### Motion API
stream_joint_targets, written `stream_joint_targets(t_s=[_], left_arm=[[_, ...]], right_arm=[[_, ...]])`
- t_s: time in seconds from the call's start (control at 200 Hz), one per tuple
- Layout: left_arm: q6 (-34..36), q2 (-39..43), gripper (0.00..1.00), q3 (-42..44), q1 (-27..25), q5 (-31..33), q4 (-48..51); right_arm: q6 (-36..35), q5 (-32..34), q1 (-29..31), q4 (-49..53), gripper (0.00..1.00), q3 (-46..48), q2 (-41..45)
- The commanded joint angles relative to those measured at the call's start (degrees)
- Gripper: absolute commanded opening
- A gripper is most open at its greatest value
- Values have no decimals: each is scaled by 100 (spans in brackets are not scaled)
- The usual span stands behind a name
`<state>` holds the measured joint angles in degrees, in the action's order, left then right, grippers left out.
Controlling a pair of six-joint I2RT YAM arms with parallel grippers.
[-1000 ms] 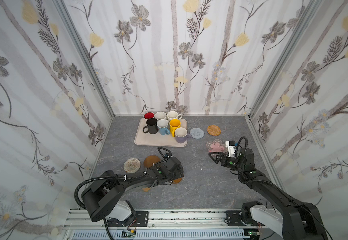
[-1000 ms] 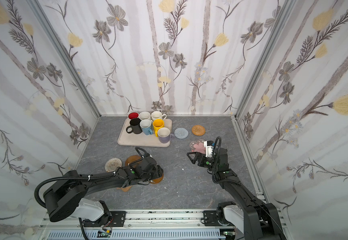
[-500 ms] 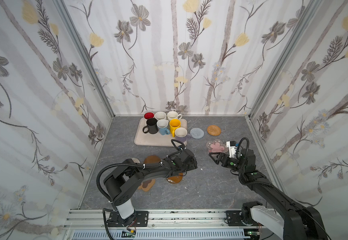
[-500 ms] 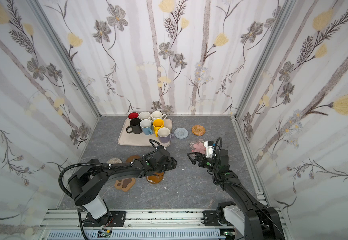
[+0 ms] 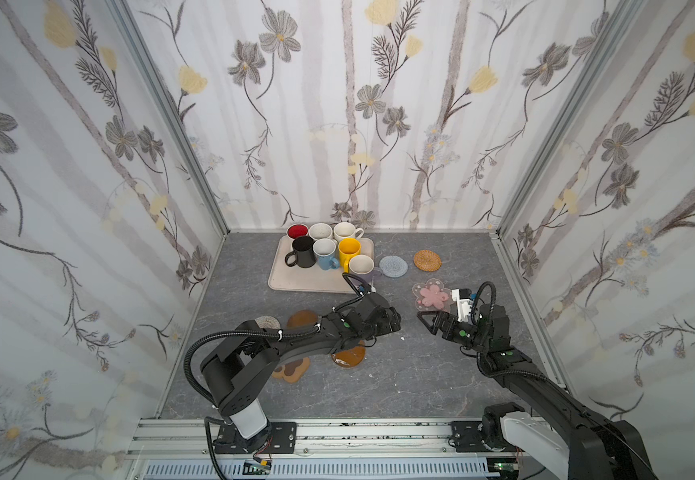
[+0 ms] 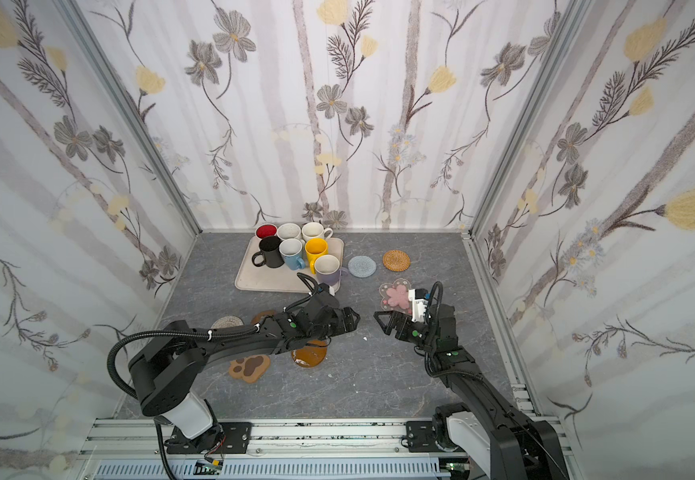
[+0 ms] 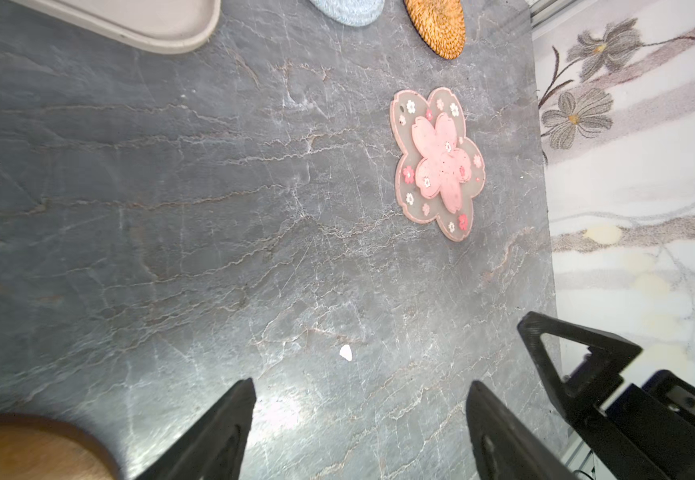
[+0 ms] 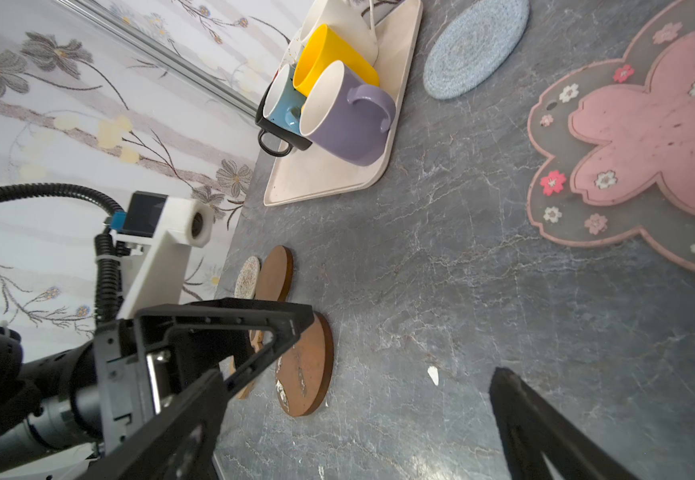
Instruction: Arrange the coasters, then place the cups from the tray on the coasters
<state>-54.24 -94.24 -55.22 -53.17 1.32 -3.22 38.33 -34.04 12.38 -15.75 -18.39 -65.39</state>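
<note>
between floral walls, grey marbled tabletop

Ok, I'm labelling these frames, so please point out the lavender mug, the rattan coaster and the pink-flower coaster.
lavender mug [image 8: 346,137], right wrist view, on its outer side wall.
rattan coaster [image 5: 427,260], a top view, centre of its woven face.
pink-flower coaster [image 7: 439,162], left wrist view, on the central pink blossom.

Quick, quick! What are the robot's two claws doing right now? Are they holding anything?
Left gripper: open, holding nothing.
Right gripper: open, holding nothing.
</note>
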Motion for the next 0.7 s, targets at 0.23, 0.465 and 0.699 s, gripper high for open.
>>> stream_joint_targets(t_s=[0.23, 0.465, 0.699], left_arm=[[255, 1927, 89, 1294, 634, 173, -27], [481, 3808, 100, 2326, 1488, 111, 499], [803, 4891, 100, 2551, 2481, -116, 1005]], right_arm=[[328, 1786, 1749, 195, 100, -68, 103], [29, 3100, 3170, 792, 100, -843, -674], [-377, 4203, 4496, 1584, 100, -2342, -2013]])
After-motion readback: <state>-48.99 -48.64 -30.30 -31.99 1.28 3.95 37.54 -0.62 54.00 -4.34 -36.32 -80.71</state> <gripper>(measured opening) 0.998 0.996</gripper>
